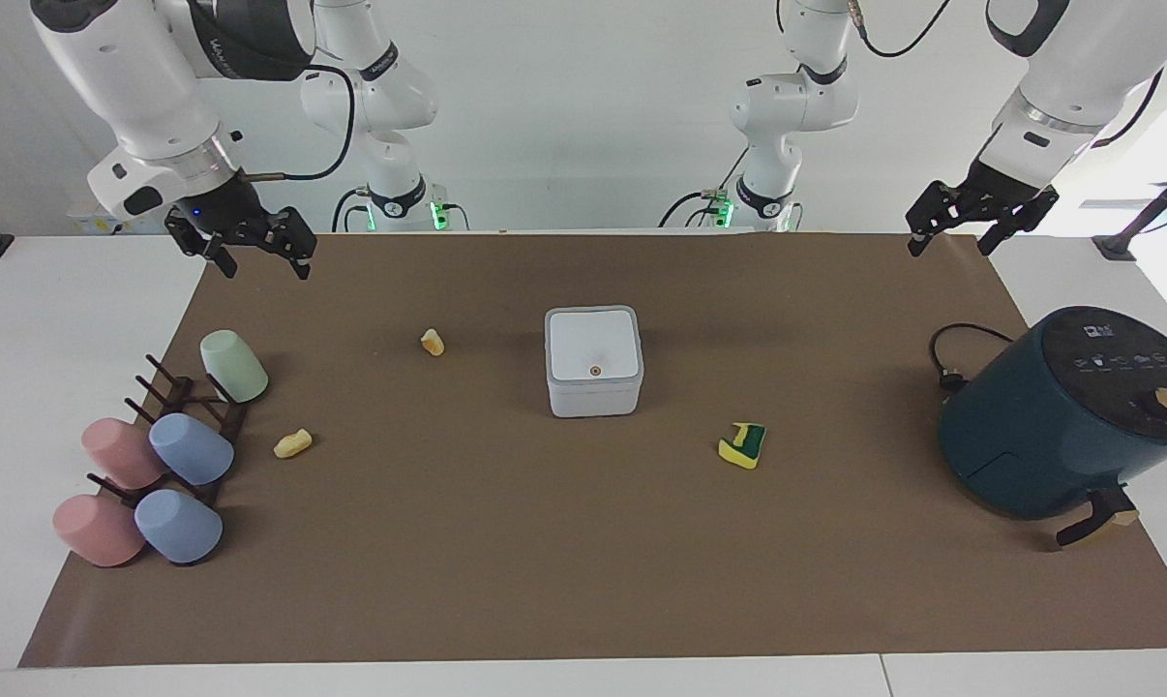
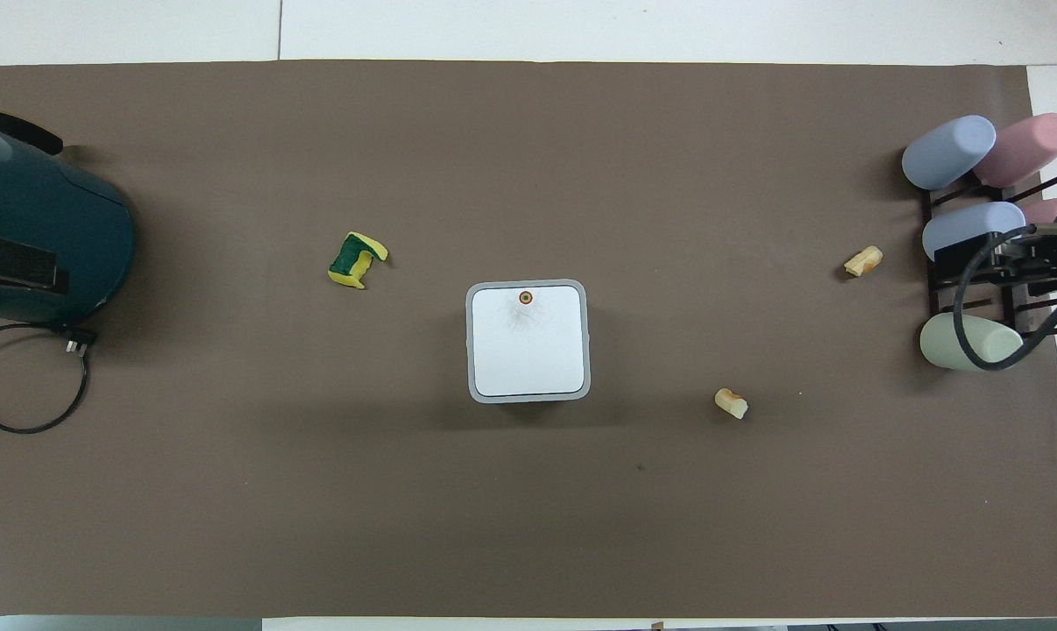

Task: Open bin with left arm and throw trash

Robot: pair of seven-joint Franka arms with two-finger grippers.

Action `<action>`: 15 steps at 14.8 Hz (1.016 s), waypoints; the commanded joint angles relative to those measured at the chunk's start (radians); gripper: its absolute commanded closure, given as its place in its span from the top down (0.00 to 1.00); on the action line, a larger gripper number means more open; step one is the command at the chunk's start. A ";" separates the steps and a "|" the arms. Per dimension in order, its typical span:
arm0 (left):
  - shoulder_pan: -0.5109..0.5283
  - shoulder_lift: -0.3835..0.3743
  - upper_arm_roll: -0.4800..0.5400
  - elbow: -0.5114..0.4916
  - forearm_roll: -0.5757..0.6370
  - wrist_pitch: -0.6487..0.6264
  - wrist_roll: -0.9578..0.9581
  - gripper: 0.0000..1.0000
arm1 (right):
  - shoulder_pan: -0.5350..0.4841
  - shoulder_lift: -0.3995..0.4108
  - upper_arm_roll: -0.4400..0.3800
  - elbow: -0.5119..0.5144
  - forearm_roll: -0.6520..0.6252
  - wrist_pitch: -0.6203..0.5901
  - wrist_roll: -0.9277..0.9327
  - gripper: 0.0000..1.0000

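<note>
Bin [image 1: 592, 361], lid shut, sits mid-surface [image 1: 583, 561]; sponge scrap [image 1: 743, 444] lies farther from the robots than the bin, toward the left arm's end, and two pale lumps [image 1: 433, 342] [image 1: 292, 443] toward the right arm's end. Left gripper [image 1: 980, 225] and right gripper [image 1: 254, 252] wait raised over the mat's robot-side corners, jaws open, empty.

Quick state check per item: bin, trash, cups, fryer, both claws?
bin: lid shut, upright, mid-mat.
sponge piece: loose on the mat, outside the bin.
two pale lumps: loose on the mat, outside the bin.
cups: five, tipped on the rack.
air fryer: drawer closed, cord loose on the mat.
left claw: open, empty, raised.
right claw: open, empty, raised.
</note>
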State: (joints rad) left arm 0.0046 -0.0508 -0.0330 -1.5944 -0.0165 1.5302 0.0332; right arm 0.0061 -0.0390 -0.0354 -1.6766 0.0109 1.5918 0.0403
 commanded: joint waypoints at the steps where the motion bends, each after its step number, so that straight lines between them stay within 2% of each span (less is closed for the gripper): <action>1: -0.006 -0.026 -0.002 -0.030 0.026 0.004 0.008 1.00 | -0.006 -0.018 0.005 -0.017 -0.005 -0.003 -0.017 1.00; 6: -0.017 -0.027 -0.008 -0.030 0.026 0.014 0.001 1.00 | -0.006 -0.021 0.005 -0.023 -0.003 -0.001 -0.011 1.00; 8: -0.089 -0.027 -0.012 -0.035 0.024 0.024 -0.018 1.00 | -0.008 -0.022 0.005 -0.025 0.001 -0.006 -0.014 1.00; 9: -0.121 -0.029 -0.012 -0.047 0.024 0.036 -0.048 0.79 | -0.009 -0.024 0.005 -0.025 0.001 -0.007 -0.014 1.00; 10: -0.145 -0.034 -0.013 -0.053 0.021 0.051 -0.056 0.01 | -0.008 -0.028 0.005 -0.034 0.001 -0.010 -0.022 1.00; 12: -0.251 -0.038 -0.012 -0.085 0.021 0.097 -0.062 0.00 | -0.005 -0.044 0.006 -0.075 0.006 0.003 -0.023 1.00; 13: -0.302 -0.038 -0.012 -0.114 0.021 0.161 -0.099 0.00 | 0.006 -0.062 0.009 -0.116 0.009 0.022 -0.022 1.00; 15: -0.401 -0.047 -0.012 -0.192 0.021 0.311 -0.249 0.00 | 0.035 -0.123 0.011 -0.252 0.014 0.106 -0.020 1.00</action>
State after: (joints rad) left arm -0.3077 -0.0547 -0.0596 -1.6776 -0.0166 1.7088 -0.1130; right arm 0.0237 -0.0682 -0.0301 -1.7651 0.0142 1.6110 0.0373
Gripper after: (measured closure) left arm 0.705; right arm 0.000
